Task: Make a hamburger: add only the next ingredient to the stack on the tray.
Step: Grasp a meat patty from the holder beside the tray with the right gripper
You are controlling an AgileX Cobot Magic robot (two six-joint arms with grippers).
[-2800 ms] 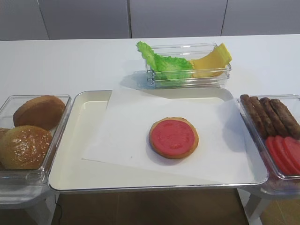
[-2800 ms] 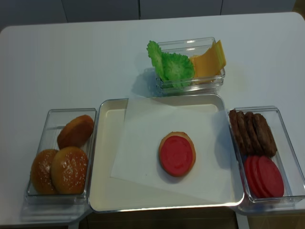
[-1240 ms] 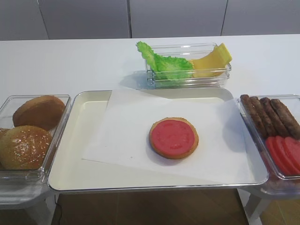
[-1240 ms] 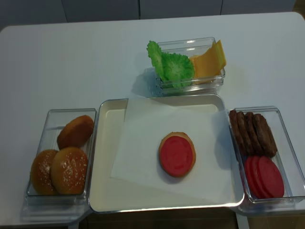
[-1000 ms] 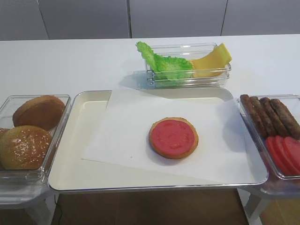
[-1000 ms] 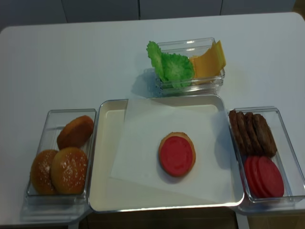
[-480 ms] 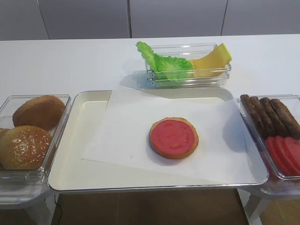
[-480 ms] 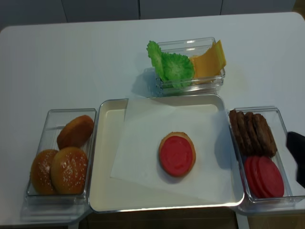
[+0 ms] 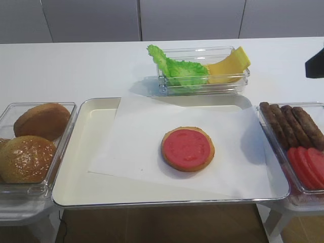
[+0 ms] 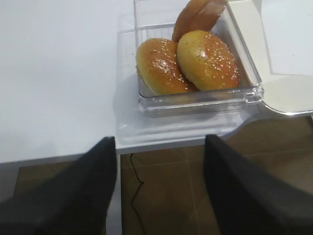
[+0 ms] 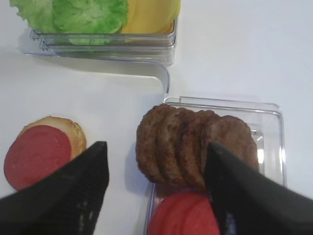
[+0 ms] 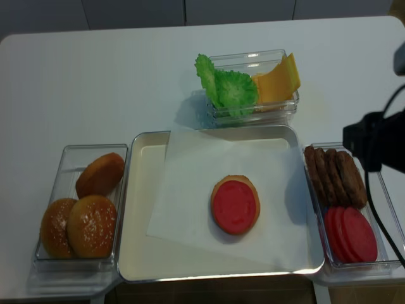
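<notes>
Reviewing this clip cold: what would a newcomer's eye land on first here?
Probably the stack, a tan bun base under a bright red disc, alone on white paper in the middle of the tray. Next, the right gripper, jaws wide, above the tub of meat patties right of the tray, and green lettuce behind.

The worktop (image 12: 95,76) is plain white. The tray (image 12: 142,209) is cream, lined with white paper (image 12: 190,209). The stack (image 12: 235,204) shows a tan bun rim under a red disc. The patties (image 12: 334,176) are grainy dark brown, the tomato slices (image 12: 351,233) red, the lettuce (image 12: 228,87) bright green, the cheese (image 12: 277,82) yellow-orange. The bun tops (image 12: 85,225) are golden brown, speckled with pale seeds. Both hands (image 11: 156,196) (image 10: 159,191) are black.
</notes>
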